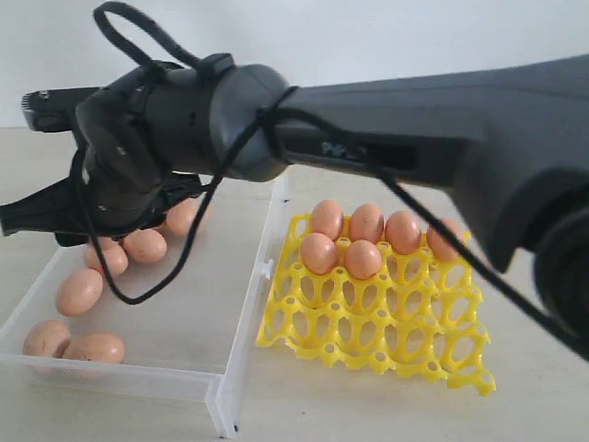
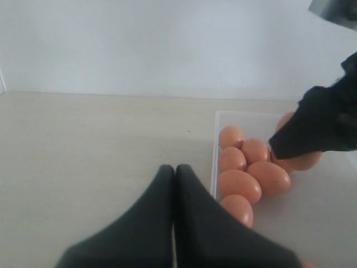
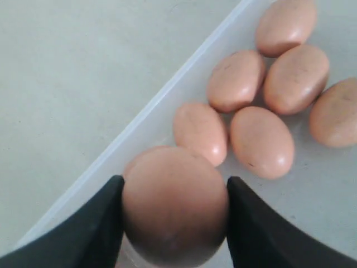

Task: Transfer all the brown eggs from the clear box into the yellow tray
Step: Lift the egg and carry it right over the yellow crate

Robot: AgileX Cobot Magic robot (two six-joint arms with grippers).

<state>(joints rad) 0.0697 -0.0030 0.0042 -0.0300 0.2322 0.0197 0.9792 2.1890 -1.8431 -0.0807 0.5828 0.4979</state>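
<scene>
My right gripper (image 3: 173, 181) is shut on a brown egg (image 3: 174, 204), held just above the clear box (image 3: 167, 100) beside its wall. Several more brown eggs (image 3: 261, 140) lie clustered on the box floor beyond it. In the exterior view the clear box (image 1: 247, 318) sits on the left with several eggs (image 1: 79, 290) in it. The yellow tray (image 1: 386, 322) lies to its right, with several eggs (image 1: 363, 259) in its far cups. My left gripper (image 2: 174, 167) is shut on nothing, over bare table outside the box wall (image 2: 213, 151).
My right arm (image 1: 414, 129) stretches across the exterior view from the right, above the tray, and its wrist (image 1: 138, 147) hides the far end of the box. A black cable (image 1: 138, 296) loops down over the box. The pale table (image 1: 368, 410) ends at a white wall.
</scene>
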